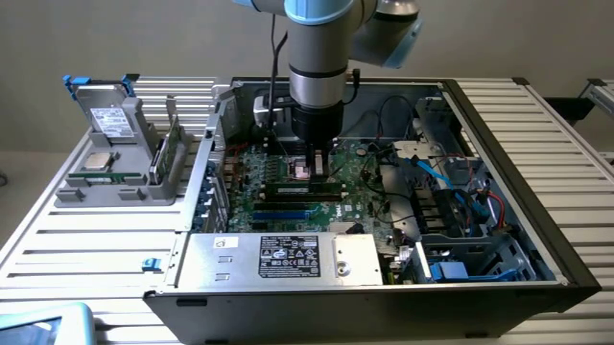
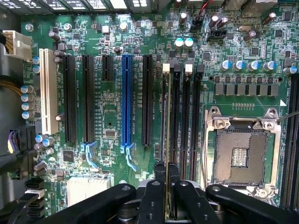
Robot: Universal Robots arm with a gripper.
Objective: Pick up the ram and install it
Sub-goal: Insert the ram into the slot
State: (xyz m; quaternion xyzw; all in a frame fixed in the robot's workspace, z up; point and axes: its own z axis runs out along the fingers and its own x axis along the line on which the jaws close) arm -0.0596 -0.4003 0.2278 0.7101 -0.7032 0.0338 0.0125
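Observation:
My gripper [image 1: 312, 171] is down inside the open computer case [image 1: 537, 187], just above the motherboard [image 1: 287, 208]. In the wrist view its black fingers [image 2: 160, 186] are shut on the ram [image 2: 167, 116], a thin green stick seen edge-on. The ram runs lengthwise along the outermost of several black memory slots [image 2: 186, 116], right over it; whether it touches the slot I cannot tell. In the exterior view the ram [image 1: 305, 190] appears as a dark green bar below the gripper.
An empty processor socket [image 2: 240, 149] lies beside the memory slots, and long expansion slots [image 2: 126, 98] on their other side. A power supply [image 1: 287, 255] fills the case's near side, with cables [image 1: 451, 180] toward the exterior view's right. A grey holder [image 1: 115, 172] outside carries a drive [image 1: 108, 118] and a processor [image 1: 99, 159].

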